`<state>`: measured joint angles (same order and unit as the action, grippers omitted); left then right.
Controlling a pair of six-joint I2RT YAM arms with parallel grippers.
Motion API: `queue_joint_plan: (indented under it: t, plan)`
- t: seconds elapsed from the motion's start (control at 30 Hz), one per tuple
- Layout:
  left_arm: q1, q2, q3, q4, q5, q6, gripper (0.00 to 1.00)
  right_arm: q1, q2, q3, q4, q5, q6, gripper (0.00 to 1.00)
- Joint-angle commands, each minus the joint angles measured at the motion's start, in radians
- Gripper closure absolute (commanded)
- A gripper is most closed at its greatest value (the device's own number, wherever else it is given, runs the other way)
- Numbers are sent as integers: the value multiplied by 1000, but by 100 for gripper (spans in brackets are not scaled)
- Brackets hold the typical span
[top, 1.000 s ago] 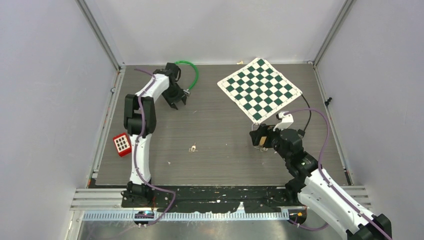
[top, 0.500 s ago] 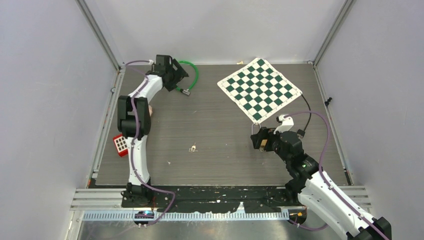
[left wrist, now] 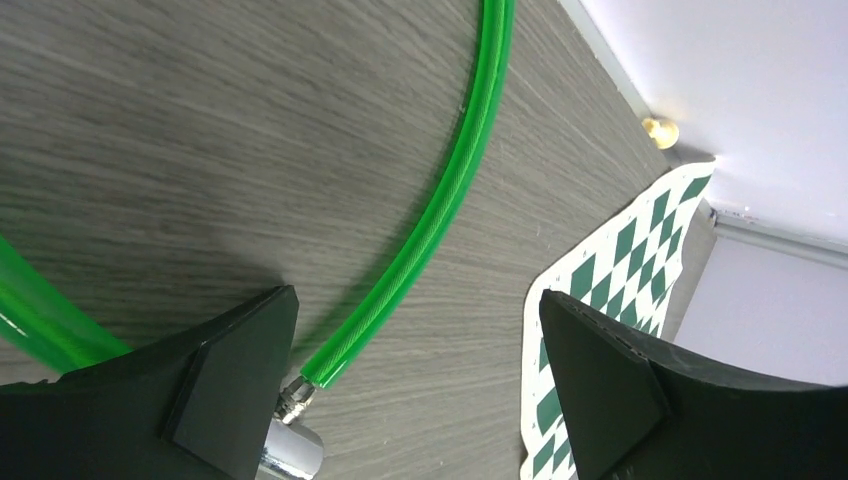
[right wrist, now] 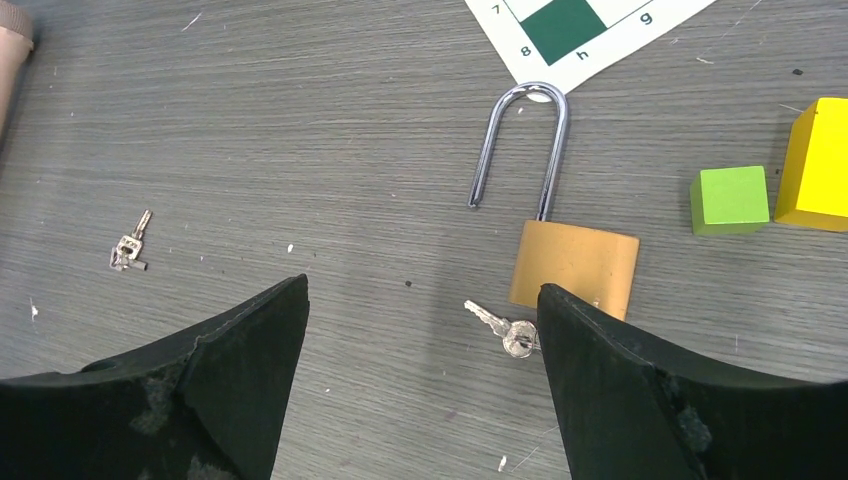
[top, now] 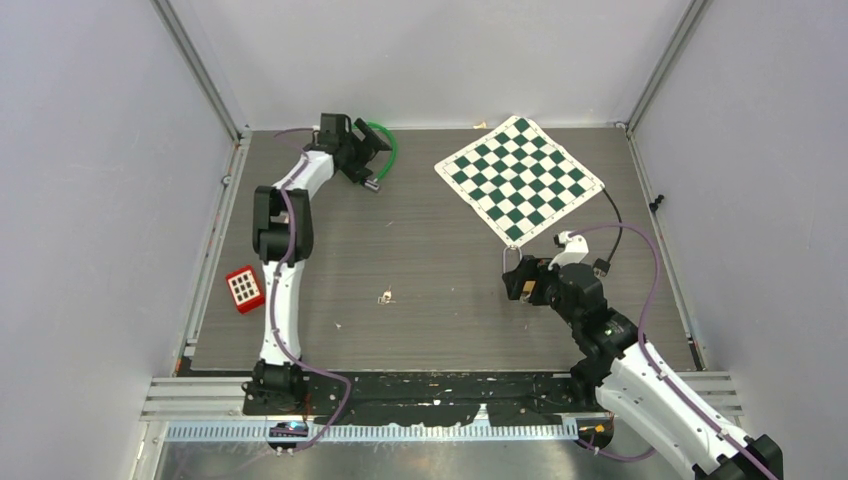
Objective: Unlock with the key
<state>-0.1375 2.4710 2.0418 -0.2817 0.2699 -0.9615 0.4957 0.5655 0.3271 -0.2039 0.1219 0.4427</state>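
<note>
Currently the padlock (right wrist: 575, 270) lies flat on the table (right wrist: 300, 120), right side, just off the near corner of the chessboard mat (right wrist: 590, 30). Brass body, steel shackle (right wrist: 520, 140) w/ one leg in the body and the other leg out and free, i.e. shackle open. The shackle's bend overlaps the mat's edge. The key (right wrist: 505, 332) lies on the wood by the body's lower left corner, blade pointing away from the lock; touching or only just beside, can't tell. The right gripper (right wrist: 422, 288) hangs over lock + key w/ jaws wide, holding nothing; the lock sits near its right finger. A green cube (right wrist: 730, 200) and a yellow block (right wrist: 820, 165) stand side by side, just right of the lock. A second small bunch of keys (right wrist: 130, 247) lies well apart, toward the table centre.

The left gripper (left wrist: 417, 295) is at the far left of the table, jaws wide, nothing gripped. A green cable (left wrist: 445, 200) runs btwn its fingers on the wood, its metal end fitting (left wrist: 290, 440) just beside the left finger. A red block (top: 244, 288) w/ white squares sits near the left edge, by the left arm.
</note>
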Motion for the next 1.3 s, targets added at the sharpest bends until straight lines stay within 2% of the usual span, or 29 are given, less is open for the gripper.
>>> queue_joint_plan:
  t: [0.0, 0.13, 0.27, 0.6, 0.7, 0.87, 1.07, 1.17, 1.27]
  plan:
    - [-13, -66, -89, -71, 57, 1, 4, 3, -20, 14, 8, 21, 16, 9]
    - [-43, -124, -159, -180, 47, 51, 4, 1, -27, 16, 2, 14, 30, 9]
    - [-89, -211, -307, -202, 59, 72, 4, 1, -45, 16, -4, 4, 42, 9]
    - [-249, -541, -823, -37, 43, -18, 9, 2, -79, -8, -5, -45, 88, 9]
    - [-311, -621, -908, 27, 53, -49, 9, 2, -91, -16, 9, -85, 82, 9]
    - [-330, -784, -969, 42, 36, -56, 8, 3, -66, -27, 35, -190, 45, 11]
    - [-365, -995, -978, -193, -218, 93, 6, 6, -34, -36, 70, -241, 45, 12]
    - [-389, -1016, -993, -328, -307, 155, 15, 9, -27, -43, 90, -247, 48, 12]
    - [-409, -1011, -1027, -395, -348, 193, 24, 12, -17, -51, 107, -255, 55, 12]
